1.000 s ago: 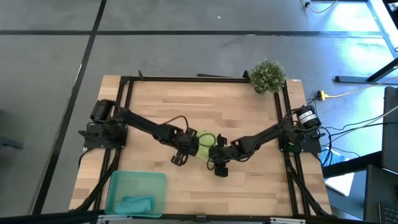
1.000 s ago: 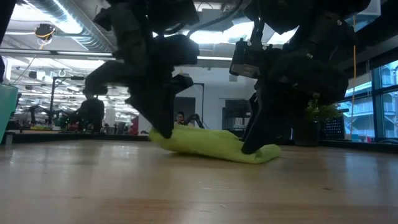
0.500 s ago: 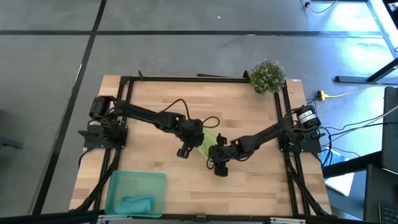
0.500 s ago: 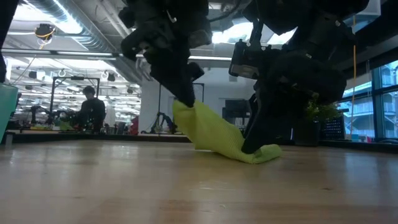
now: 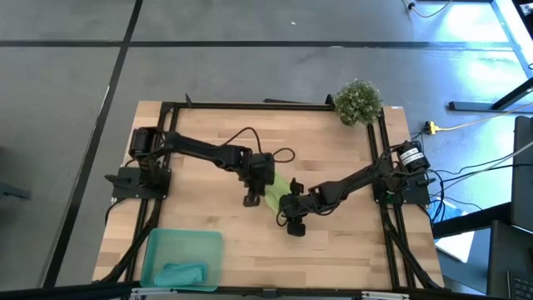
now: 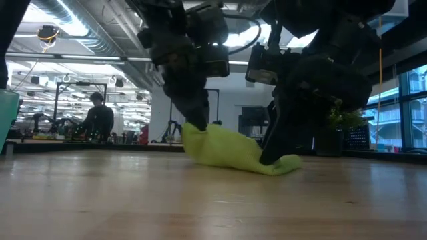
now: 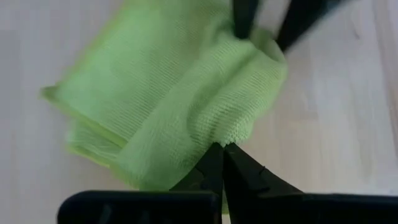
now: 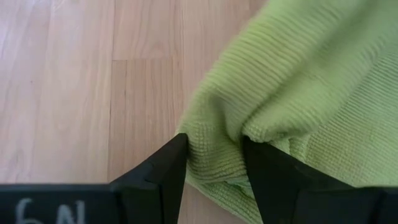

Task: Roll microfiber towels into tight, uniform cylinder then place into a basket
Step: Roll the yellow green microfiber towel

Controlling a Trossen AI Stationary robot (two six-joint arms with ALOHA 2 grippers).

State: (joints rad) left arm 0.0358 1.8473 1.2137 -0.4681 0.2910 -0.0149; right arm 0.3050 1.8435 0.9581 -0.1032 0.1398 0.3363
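The lime microfiber towel (image 5: 279, 190) lies bunched at the table's middle, between my two grippers. My left gripper (image 5: 252, 200) is shut on its left end (image 6: 193, 130), which stands a little above the wood. My right gripper (image 5: 285, 207) stays low at the towel's right end (image 6: 280, 163), which rests on the table. The teal-green basket (image 5: 154, 250) stands at the near left corner, and the teal towel (image 5: 183, 272) lies inside it. My left gripper pinches the towel's edge (image 7: 214, 134) between its two shut fingers, slanting down from the table's left. That end is raised and the cloth folds back over itself toward my right gripper. My right gripper has a bunched fold at the towel's right end (image 8: 214, 140) between its two fingers (image 8: 165, 168), slanting down from the table's right. The cloth fills the gap between them. That end stays down on the wood.
A bushy potted plant (image 5: 358, 102) stands at the far right corner. A black frame (image 5: 266, 106) runs round the table's edges. Bare wood lies near and far of the towel. A person (image 6: 97, 117) is in the room behind.
My left gripper has carried the towel's left end up and toward the right, rolling its wrist, then lowered it somewhat. The towel, lying lower a second ago, is now folded over and bunched. Its right end has stayed down at my right gripper.
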